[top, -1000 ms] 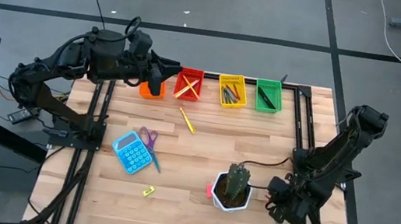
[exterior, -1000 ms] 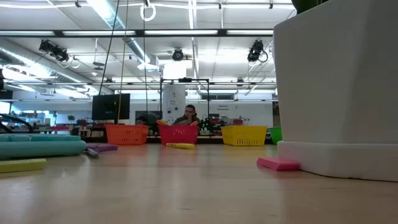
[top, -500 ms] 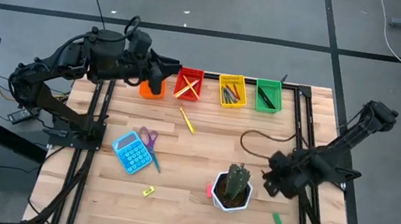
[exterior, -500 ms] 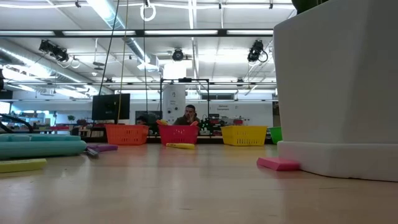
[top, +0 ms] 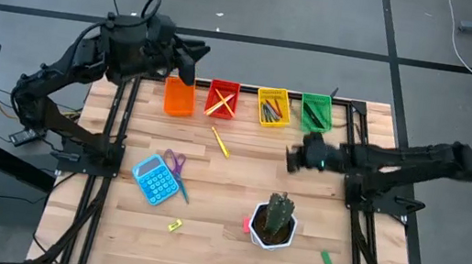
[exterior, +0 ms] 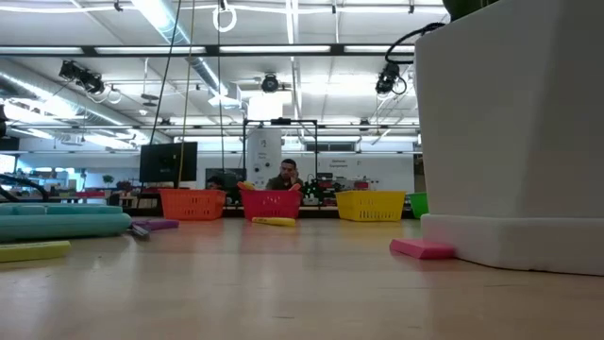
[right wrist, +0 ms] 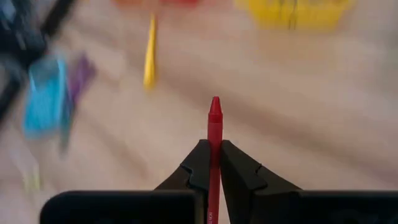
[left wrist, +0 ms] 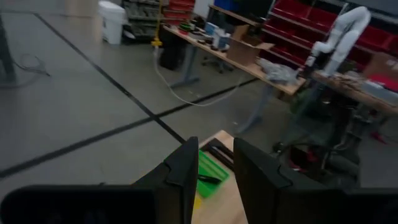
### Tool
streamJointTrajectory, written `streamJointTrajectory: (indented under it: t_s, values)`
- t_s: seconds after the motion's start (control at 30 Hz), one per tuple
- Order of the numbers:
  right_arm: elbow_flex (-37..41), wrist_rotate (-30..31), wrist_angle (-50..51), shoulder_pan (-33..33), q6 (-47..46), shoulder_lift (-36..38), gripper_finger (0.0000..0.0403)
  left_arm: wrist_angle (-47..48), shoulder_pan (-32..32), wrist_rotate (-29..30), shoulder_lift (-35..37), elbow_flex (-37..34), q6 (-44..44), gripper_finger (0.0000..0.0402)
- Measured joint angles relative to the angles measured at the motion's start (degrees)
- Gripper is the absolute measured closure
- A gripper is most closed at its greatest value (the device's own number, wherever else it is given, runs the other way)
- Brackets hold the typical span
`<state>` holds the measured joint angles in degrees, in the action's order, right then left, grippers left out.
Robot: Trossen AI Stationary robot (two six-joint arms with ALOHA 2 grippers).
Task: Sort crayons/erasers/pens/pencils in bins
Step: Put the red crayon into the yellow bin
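My right gripper (top: 291,157) hovers over the middle right of the table, shut on a red crayon (right wrist: 214,124). My left gripper (top: 195,56) hangs high past the table's far edge, behind the orange bin (top: 179,98), open with nothing between its fingers (left wrist: 214,180). The red bin (top: 222,99), yellow bin (top: 273,107) and green bin (top: 315,113) stand in a row along the far edge. A yellow stick (top: 220,141) lies flat before the red bin. A pink eraser (exterior: 422,248), a green eraser (top: 326,257) and a yellow-green eraser (top: 174,226) lie on the near half. My right gripper pinches the crayon's shaft (right wrist: 214,163) between its two fingers. The crayon lies along the fingers, its pointed tip (right wrist: 215,102) sticking out ahead of them. The fingers slant down toward the table's left. The crayon is lifted clear of the table.
A white cactus pot (top: 274,223) stands at the near middle, close to the pink eraser. A blue calculator (top: 153,179) and purple-handled scissors (top: 177,168) lie at the left. Bare wood lies between the bins and the pot.
My right gripper has swung from the table's near right corner toward the middle and the far edge, rising and rolling its wrist, staying shut. My left gripper has drawn back from over the orange bin toward the far edge, uncovering the bin.
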<state>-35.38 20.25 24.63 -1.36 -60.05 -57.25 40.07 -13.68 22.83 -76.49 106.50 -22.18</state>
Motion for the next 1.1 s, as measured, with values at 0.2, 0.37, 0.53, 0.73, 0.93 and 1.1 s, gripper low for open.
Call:
streamJointTrajectory:
  t_s: [0.2, 0.37, 0.53, 0.73, 0.93, 1.1]
  values:
    - [-2.54, -7.0, -9.22, 18.22, 11.67, -2.28, 0.037, -0.02, -3.96, -0.13, 0.0, 0.0, 4.89, 0.0294]
    - [-10.99, -14.71, -9.43, 28.81, 22.66, -10.79, 0.037, -0.02, -7.05, -0.13, 0.0, 0.0, 8.23, 0.0294]
    - [-20.89, -19.79, -7.5, 34.46, 28.87, -22.08, 0.037, -0.01, -9.65, -0.13, 0.0, 0.0, 9.8, 0.0294]
    - [-30.44, -22.9, -2.56, 36.62, 34.12, -33.84, 0.037, 0.05, -10.99, -0.14, 0.0, 0.0, 12.07, 0.0294]
    - [-32.94, -20.77, -2.16, 38.02, 35.19, -40.2, 0.037, 0.55, -10.96, -0.15, 0.0, 0.0, 17.62, 0.0294]
    - [-32.76, -20.29, -1.84, 39.71, 35.15, -43.29, 0.037, 0.73, -10.96, -0.13, 0.11, 0.0, 18.85, 0.0294]
